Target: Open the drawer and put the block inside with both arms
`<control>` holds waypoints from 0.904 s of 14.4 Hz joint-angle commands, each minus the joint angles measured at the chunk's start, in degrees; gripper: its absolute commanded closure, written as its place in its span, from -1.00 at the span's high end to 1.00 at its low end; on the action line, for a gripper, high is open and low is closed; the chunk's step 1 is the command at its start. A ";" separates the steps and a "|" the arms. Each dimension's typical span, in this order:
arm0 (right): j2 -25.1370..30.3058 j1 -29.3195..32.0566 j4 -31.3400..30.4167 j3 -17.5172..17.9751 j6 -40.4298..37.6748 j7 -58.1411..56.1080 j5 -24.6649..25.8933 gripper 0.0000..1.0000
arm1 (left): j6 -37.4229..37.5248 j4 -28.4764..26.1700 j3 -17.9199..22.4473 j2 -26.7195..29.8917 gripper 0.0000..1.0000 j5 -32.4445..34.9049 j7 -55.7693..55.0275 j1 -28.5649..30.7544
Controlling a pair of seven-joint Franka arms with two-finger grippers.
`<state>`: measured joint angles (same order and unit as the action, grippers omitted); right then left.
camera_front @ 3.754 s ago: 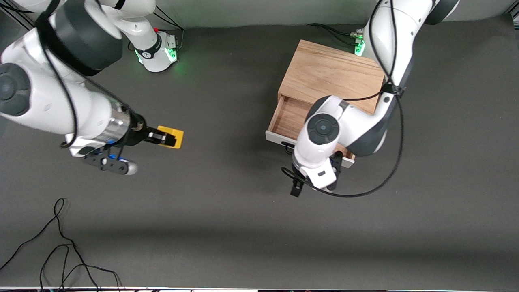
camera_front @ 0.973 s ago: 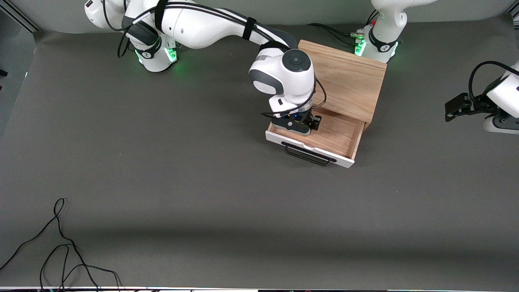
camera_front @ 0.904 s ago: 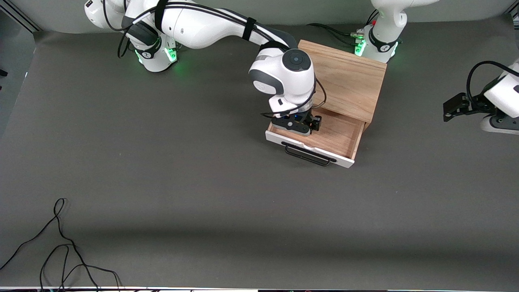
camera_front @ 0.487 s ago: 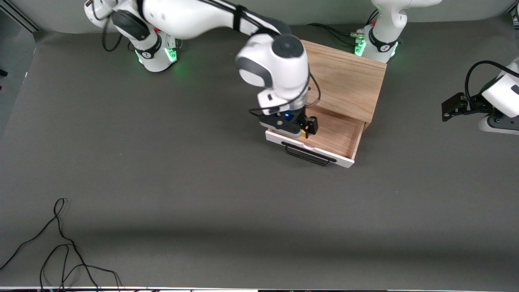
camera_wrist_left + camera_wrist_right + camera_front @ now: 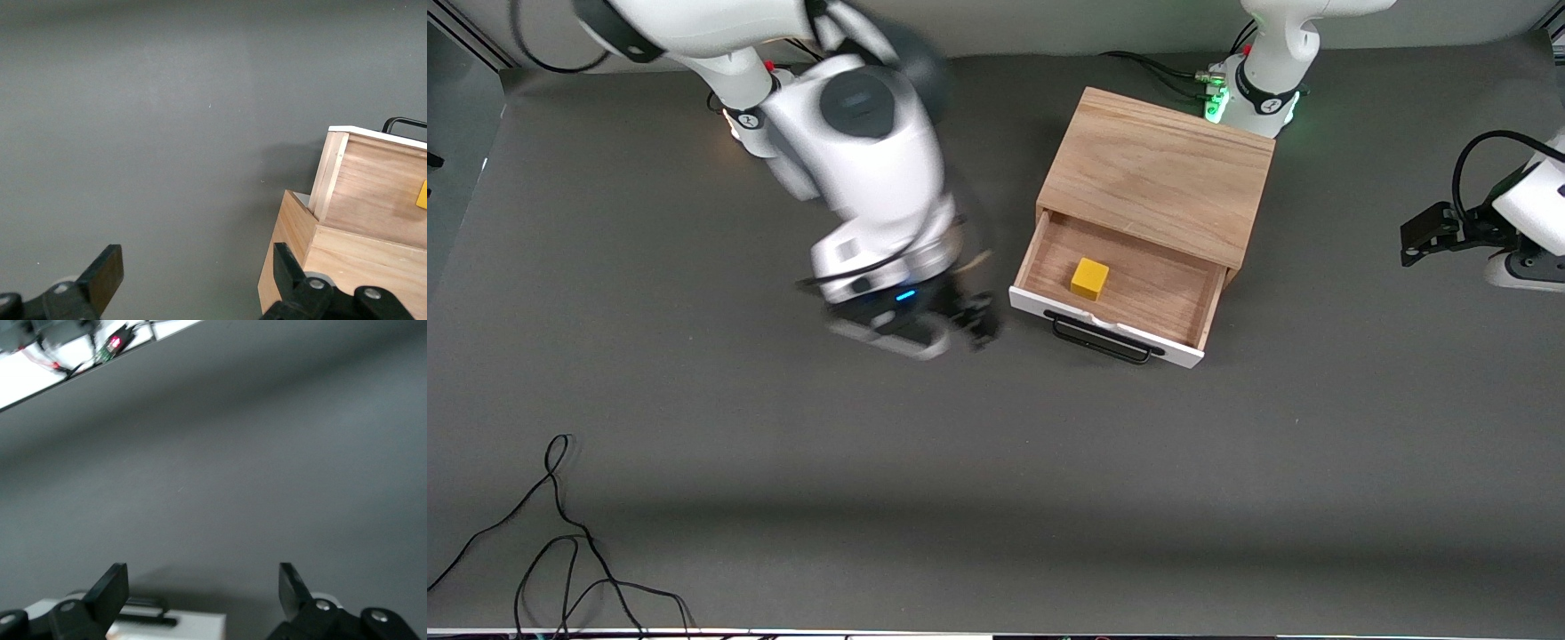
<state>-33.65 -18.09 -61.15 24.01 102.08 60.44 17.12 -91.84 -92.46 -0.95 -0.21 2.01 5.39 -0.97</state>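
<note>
Front view: the small yellow cube block (image 5: 1089, 278) lies inside the pulled-out white-fronted drawer (image 5: 1138, 293) near the desk's top edge. The right gripper (image 5: 960, 322) hangs empty beside the drawer.

Wrist views: the left gripper (image 5: 193, 283) and the right both gape wide, empty.

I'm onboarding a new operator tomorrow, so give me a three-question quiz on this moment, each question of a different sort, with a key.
1. True or false: the block lies inside the open drawer.
2. Which gripper is over bare table beside the drawer's front? A) left gripper B) right gripper
3. Fill in: the left gripper waits, fingers open, toward the left arm's end of the ____.

Key
1. True; it rests on the drawer's floor, touched by nothing.
2. B; the right gripper is there, fingers open, holding nothing.
3. table.
</note>
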 commanded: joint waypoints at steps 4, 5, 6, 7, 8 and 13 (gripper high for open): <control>14.03 17.73 -15.29 -3.24 -1.26 -22.86 -8.68 1.00 | 0.79 0.09 -0.02 0.56 0.99 -0.87 -0.82 0.26; 16.49 17.66 -17.66 -7.61 -0.83 -30.39 -9.20 1.00 | 0.88 0.09 -0.02 0.56 0.99 -0.87 -0.73 0.26; 18.95 17.66 -18.99 -12.10 -0.91 -37.95 -12.08 1.00 | 0.79 0.18 -0.02 0.65 0.99 -0.87 -0.73 0.09; 21.15 17.57 -20.40 -16.40 -1.61 -42.73 -16.02 1.00 | 0.88 0.18 -0.02 0.65 0.99 -0.87 -0.73 0.00; 24.13 17.39 -23.54 -19.93 -1.62 -45.21 -18.76 1.00 | 0.88 0.18 0.07 0.65 0.99 -0.87 -0.64 0.09; 32.68 17.39 -33.42 -24.44 -6.60 -53.74 -19.22 1.00 | 0.96 1.40 -0.10 -0.67 0.99 -0.87 -0.99 -0.09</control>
<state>-4.63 0.21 -89.56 0.82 97.51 10.94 -0.71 -91.82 -92.46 -1.00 -0.24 1.53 5.28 -0.83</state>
